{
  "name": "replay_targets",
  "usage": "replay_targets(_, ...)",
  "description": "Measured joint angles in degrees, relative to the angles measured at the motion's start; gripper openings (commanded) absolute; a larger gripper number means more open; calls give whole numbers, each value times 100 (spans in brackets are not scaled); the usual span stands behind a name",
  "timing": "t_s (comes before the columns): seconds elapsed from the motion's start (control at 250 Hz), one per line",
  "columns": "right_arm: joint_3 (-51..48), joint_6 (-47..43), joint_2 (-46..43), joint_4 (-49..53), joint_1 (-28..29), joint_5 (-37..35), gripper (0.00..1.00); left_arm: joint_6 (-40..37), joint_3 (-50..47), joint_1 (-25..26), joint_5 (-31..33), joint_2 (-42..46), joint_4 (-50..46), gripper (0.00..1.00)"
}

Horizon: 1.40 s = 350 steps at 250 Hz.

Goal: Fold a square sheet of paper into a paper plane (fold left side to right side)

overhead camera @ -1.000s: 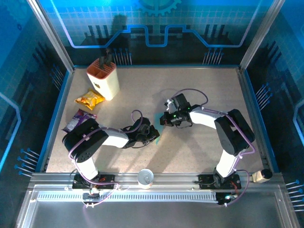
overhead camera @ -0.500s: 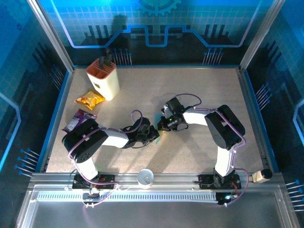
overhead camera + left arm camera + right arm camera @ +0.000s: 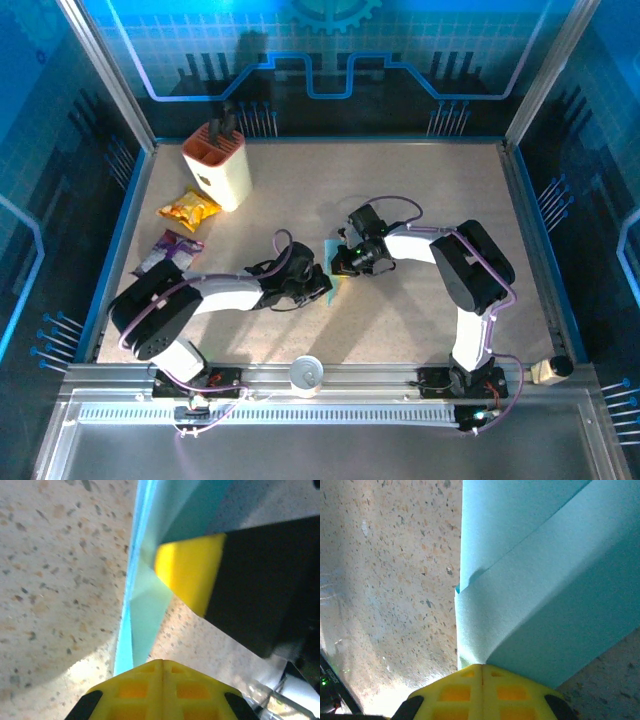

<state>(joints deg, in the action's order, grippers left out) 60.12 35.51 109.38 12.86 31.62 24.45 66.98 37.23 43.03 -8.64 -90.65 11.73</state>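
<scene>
Jaws of the left gripper (image 3: 318, 285) are closed tight, the tips raised near the light-blue paper sheet (image 3: 335, 277) at mid-table. The sheet lies folded in overlapping layers with sharp creases. Its long axis seems to run near to far, though the arms hide most of it. Just beyond, the right gripper (image 3: 342, 262) is likewise closed, its tips against the paper's raised fold.

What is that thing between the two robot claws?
A partly folded light-blue paper lies between the left gripper and the right gripper, both shut. The right wrist view shows it closest.
</scene>
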Motion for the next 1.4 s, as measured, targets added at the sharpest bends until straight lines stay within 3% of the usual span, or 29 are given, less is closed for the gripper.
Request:
replay_targets(0.456,74,-107,31,109,22,-26,0,-61,87,0,-584,-98,-98,0)
replay_targets(1.399,227,-232,74,354,63,-155,0,-103,-28,0,-688,-372,11,0)
